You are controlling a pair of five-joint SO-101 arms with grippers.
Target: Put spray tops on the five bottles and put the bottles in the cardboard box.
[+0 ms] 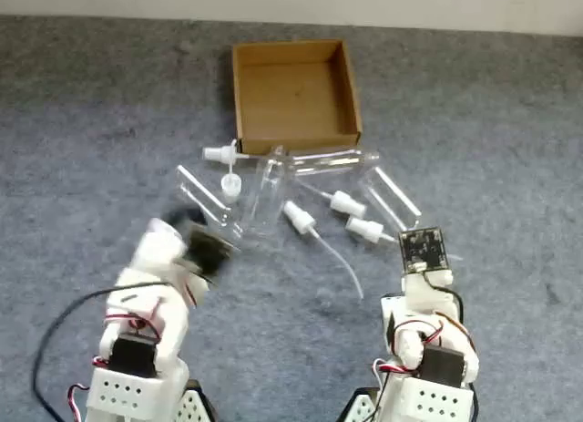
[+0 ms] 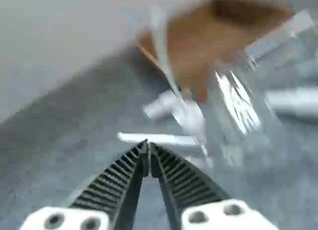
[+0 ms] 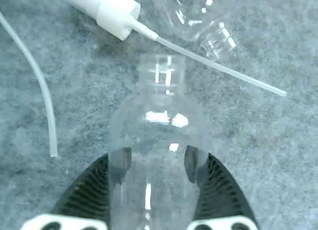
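Two arms side by side at a table covered in grey carpet. Right gripper pinching a clear bottle around its body, one finger on each side, both pressed against the plastic. Neck of that bottle open, no spray top on it, pointing away from the arm. Just past the neck, a white spray top on its side, its thin dip tube trailing across the carpet. Beside it, the threaded neck of a second bottle, also uncapped. Off to one side, another loose tube curving over the carpet.

Left gripper low over the carpet, fingers pressed together at the tips, nothing between them. Beyond it, blurred: white plastic, clear plastic, and the brown of the box.

Cardboard box at the far middle of the table, open side up, well apart from both grippers. Between box and arms, a scatter of clear bottles and white tops lying on the carpet. Long bottle stretched along the box's near wall, just beside it. Small top near the box's near left corner. Two more tops close together, just left of the right arm's reach.
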